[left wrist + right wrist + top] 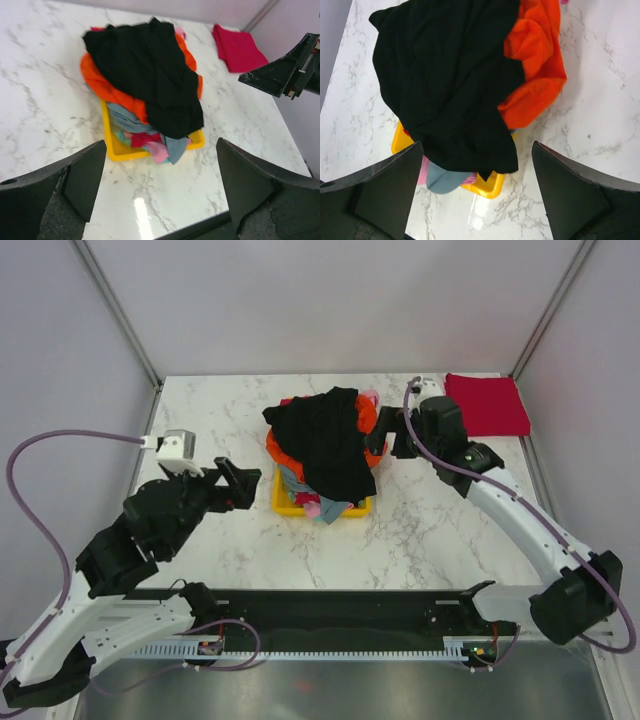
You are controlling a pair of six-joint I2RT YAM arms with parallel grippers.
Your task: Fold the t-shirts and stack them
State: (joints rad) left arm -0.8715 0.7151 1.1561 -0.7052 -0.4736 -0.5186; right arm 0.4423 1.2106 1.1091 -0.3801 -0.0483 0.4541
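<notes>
The coming move turns on where the black t-shirt (330, 445) lies from the two arms. It is the top layer of a heap in the yellow basket (283, 502), which stands about in the middle of the marble surface (200, 420). The heap runs with its long axis from the far edge toward the near edge.

The right gripper (383, 440) hangs just beside the right flank of the heap. Its wrist view looks down so that the black cloth sits ahead of the jaws and between their lines. The left gripper (245, 487) is near the left side of the basket but clearly apart from the cloth, and it faces the heap from higher up. I judge the right arm the nearer one for a first pinch. Both pairs of jaws stand spread wide and hold nothing.

The black cloth is matte, soft and crumpled in broad folds, and it drapes over the right rim of the basket. Under it an orange t-shirt (535, 65) bulges out to the right and left, brighter and more bunched. Below come a light blue t-shirt (122, 112) and a pink t-shirt (157, 152) – only their edges show. The basket is hard, glossy plastic and rectangular.

The red t-shirt (487, 405) lies apart at the far right corner of the surface, folded into a flat rectangle – probably the base of the stack.
</notes>
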